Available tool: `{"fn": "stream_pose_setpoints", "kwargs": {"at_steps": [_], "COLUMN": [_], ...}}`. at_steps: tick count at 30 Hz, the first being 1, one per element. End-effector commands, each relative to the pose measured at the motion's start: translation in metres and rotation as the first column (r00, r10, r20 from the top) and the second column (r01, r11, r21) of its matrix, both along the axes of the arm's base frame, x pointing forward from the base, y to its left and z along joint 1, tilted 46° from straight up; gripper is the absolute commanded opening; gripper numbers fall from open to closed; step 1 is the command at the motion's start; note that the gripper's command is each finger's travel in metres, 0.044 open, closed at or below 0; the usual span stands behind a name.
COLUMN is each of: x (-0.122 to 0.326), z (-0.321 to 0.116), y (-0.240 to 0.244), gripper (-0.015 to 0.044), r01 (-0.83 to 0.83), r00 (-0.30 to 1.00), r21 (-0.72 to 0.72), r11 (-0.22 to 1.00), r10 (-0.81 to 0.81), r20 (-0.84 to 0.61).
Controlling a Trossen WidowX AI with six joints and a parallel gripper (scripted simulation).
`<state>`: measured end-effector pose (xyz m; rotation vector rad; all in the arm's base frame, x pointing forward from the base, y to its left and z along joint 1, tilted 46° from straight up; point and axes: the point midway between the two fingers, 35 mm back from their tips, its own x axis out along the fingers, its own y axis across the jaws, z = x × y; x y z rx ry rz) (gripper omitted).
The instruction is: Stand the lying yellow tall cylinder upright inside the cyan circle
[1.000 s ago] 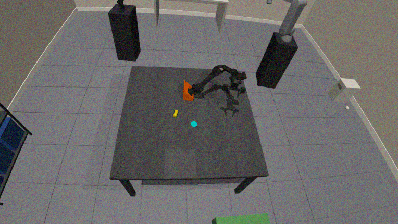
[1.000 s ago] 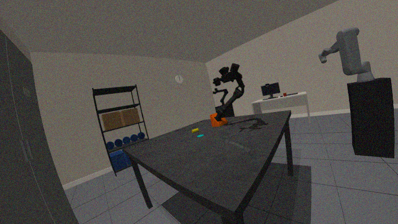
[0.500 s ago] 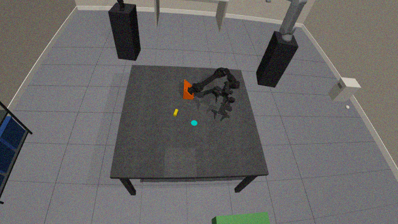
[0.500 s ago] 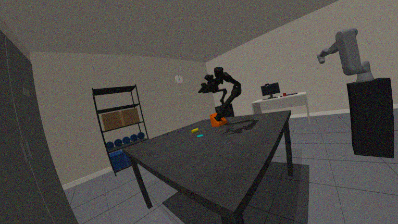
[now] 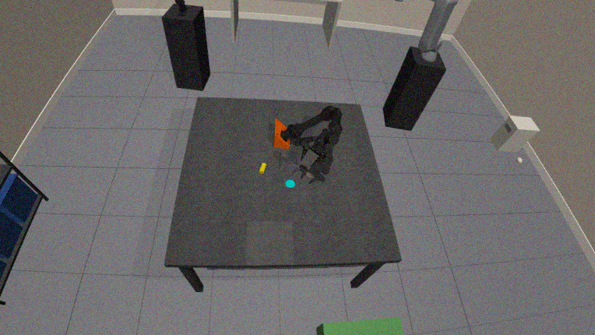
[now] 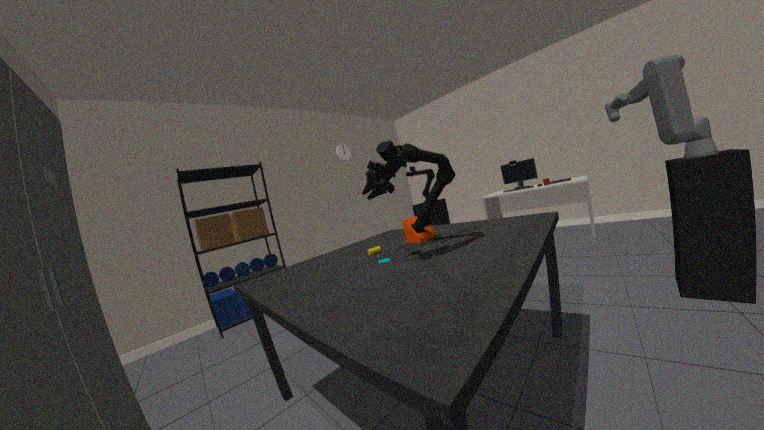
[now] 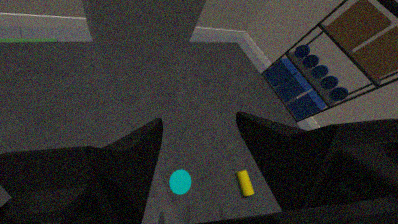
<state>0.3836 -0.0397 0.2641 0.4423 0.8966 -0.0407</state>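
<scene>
Wrist view looks down past the two dark fingers of the pincer, which stand spread apart with nothing between them. Below, on the dark worktop, the cyan circle shows in the gap near the lower edge, and the yellow tall cylinder lies on its side just to the right of it, apart from the circle and not touching it. Farther off in that view a black shelf rack with blue balls and brown boxes stands by the wall.

From the side of the room, the cylinder and the circle sit close together near the worktop's far end. Behind them the arm's orange base rests on the surface, and the black arm arches up and forward so the pincer hangs high above the two, well clear of the cylinder. Beyond stand a white desk with a monitor and, to the right, a grey arm on a black pedestal.

From overhead, the cylinder lies left of and slightly behind the circle.
</scene>
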Motion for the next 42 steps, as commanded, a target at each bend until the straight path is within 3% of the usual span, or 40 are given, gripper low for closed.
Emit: {"fn": "stream_pose_setpoints", "kwargs": {"at_steps": [1,23,42], "x": [0.002,-0.023,-0.079], "z": [-0.029,-0.171,-0.265], "y": [-0.011,-0.061,-0.079], "gripper": [0.0309,0.0309,0.0309], "r01": [-0.039,-0.227,-0.289], "r00": [0.996,0.87,0.738], "r21": [-0.002,0.167,0.474], "r11": [0.999,0.96,0.832], "r10": [0.039,0.276,0.509], "r20": [-0.081,-0.407,-0.444]}}
